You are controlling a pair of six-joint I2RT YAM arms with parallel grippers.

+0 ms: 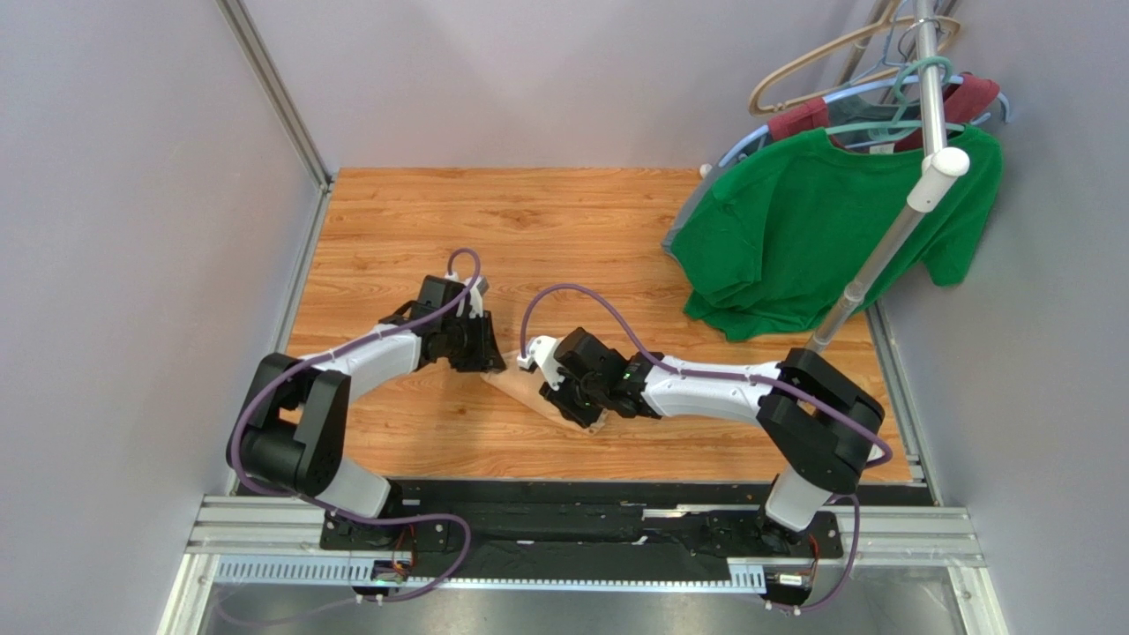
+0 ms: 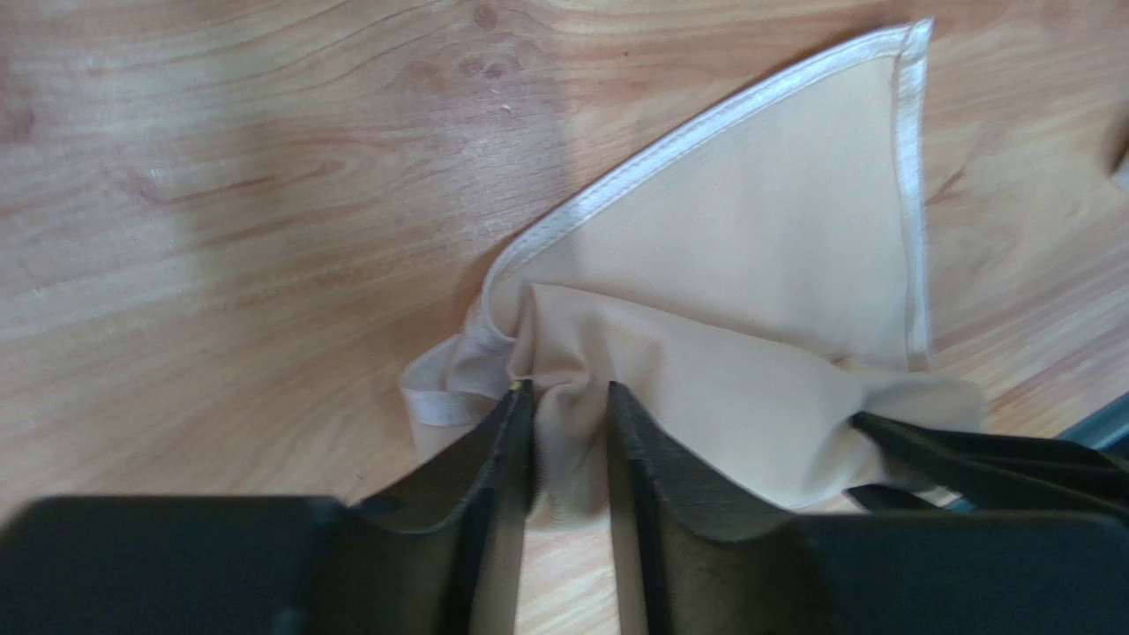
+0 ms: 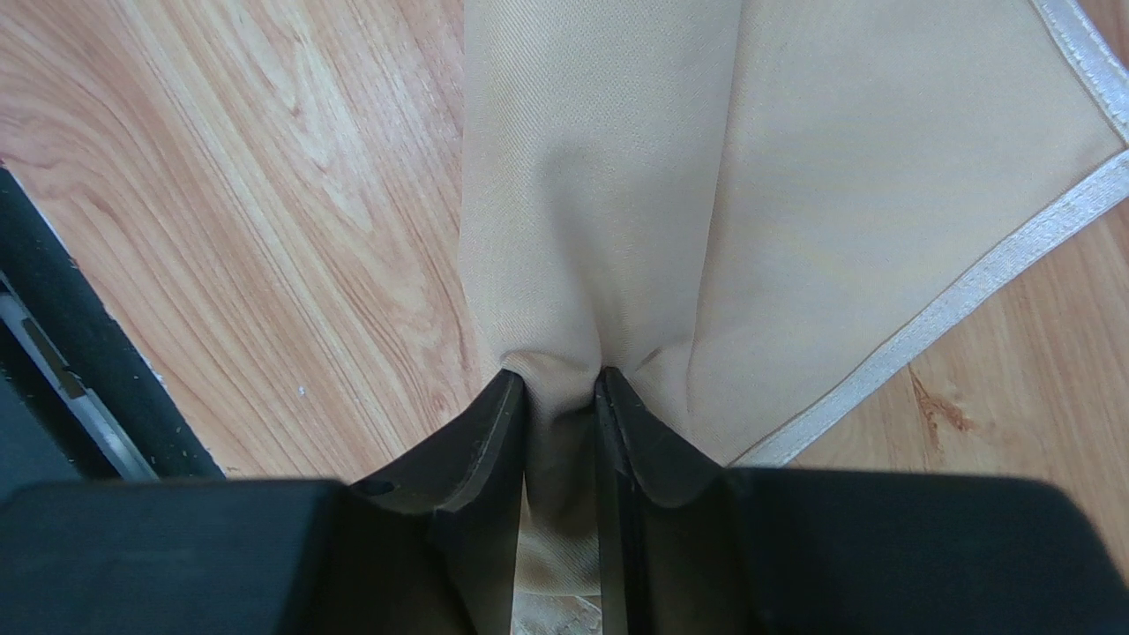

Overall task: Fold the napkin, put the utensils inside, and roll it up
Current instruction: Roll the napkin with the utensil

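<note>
Where arms meet at frame centre, peach-tan napkin lies bunched, pale hemmed corner upper right; left gripper and right gripper each pinch cloth fold.

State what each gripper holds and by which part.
Both pinch the peach-tan cloth napkin: left gripper on a bunched fold near its hemmed corner, right gripper on a gathered fold.

No readable text appears, though details blur.

Grey walls enclose a wooden table; clothes rack right.
</note>
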